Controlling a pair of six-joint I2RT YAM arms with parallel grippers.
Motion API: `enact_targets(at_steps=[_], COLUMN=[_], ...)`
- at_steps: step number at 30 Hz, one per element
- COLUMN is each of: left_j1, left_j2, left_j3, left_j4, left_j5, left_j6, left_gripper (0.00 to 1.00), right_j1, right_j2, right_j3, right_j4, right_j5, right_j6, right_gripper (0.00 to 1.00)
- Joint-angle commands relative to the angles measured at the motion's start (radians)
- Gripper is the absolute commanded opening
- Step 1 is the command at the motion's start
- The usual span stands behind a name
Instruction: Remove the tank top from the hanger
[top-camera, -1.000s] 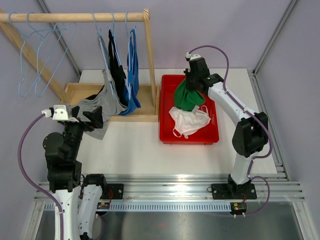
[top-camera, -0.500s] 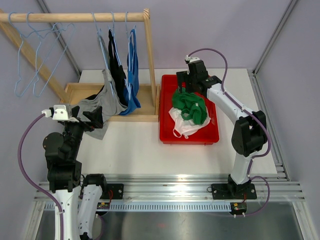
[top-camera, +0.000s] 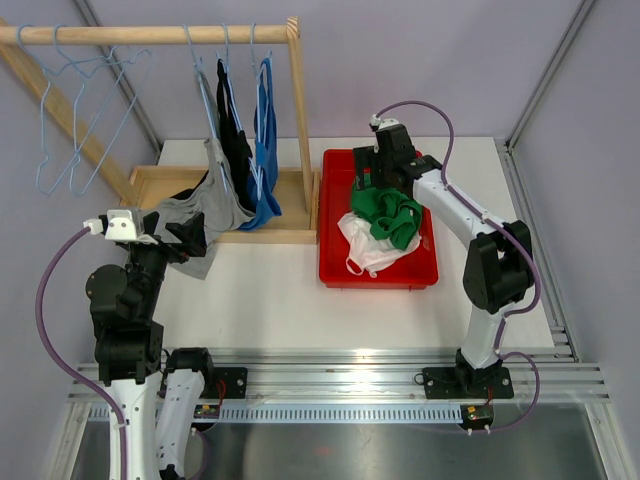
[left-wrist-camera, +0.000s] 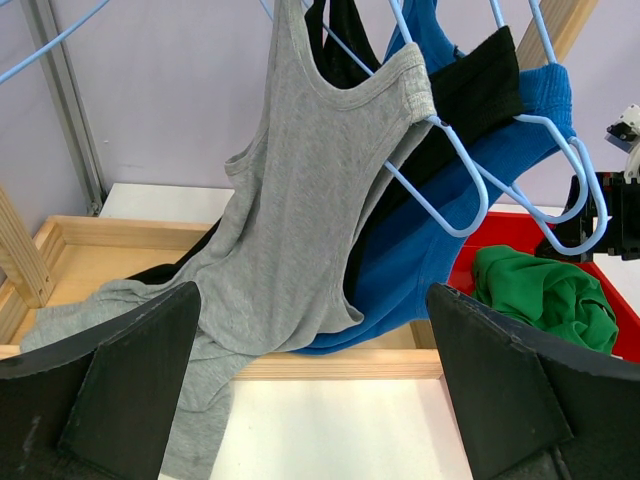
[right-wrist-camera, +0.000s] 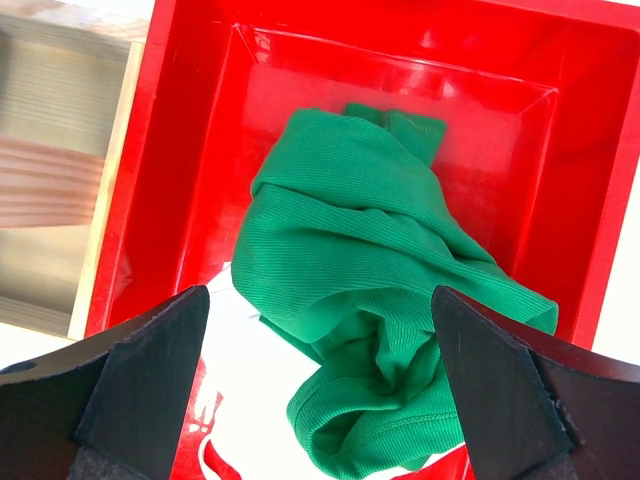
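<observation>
A grey tank top (left-wrist-camera: 300, 200) hangs on a light-blue hanger (left-wrist-camera: 455, 170), with a black one (left-wrist-camera: 480, 80) and a blue one (left-wrist-camera: 440, 270) on hangers behind it. My left gripper (left-wrist-camera: 320, 400) is open, low in front of the grey top's hem (top-camera: 205, 215), touching nothing. A green tank top (right-wrist-camera: 370, 250) lies crumpled in the red tray (right-wrist-camera: 200, 120) on a white garment (right-wrist-camera: 250, 380). My right gripper (right-wrist-camera: 320, 390) hovers open just above it, holding nothing. From above, the right gripper (top-camera: 374, 178) is over the tray's far end.
The wooden rail (top-camera: 150, 34) carries several empty blue hangers (top-camera: 60, 120) at the left. Its upright post (top-camera: 302, 110) stands between the clothes and the red tray (top-camera: 330, 270). A wooden base frame (top-camera: 150, 180) lies under the rack.
My right gripper opened and let go of the green tank top, which dropped into the red tray onto the white garment. The left arm has not moved.
</observation>
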Motion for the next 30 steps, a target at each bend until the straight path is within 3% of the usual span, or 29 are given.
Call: enact_targets(at_steps=[1,12,21,30], left_j1=[-0.005,-0.013,-0.020,-0.023], left_j2=[0.004,0.045,0.070,0.205], left_j3=[-0.005,0.021,0.056,0.205], left_j4=[0.042,0.088,0.160,0.178], left_j5=[-0.013,0.147,0.328,0.369], left_j6=[0.013,-0.023,-0.069,-0.101], left_gripper=[0.99,0.99,0.97,0.98], right_j1=[-0.008,-0.006,0.018,0.091], right_j2=[-0.063,-0.319,-0.397,-0.472], right_j3=[-0.021,-0.292,-0.421,-0.570], right_j4=[0.045,0.196,0.237,0.278], right_j5=[0.006,-0.100,-0.174,-0.143], right_j6=[0.002,0.048,0.081,0.093], right_gripper=[0.99,1.00,0.99,1.00])
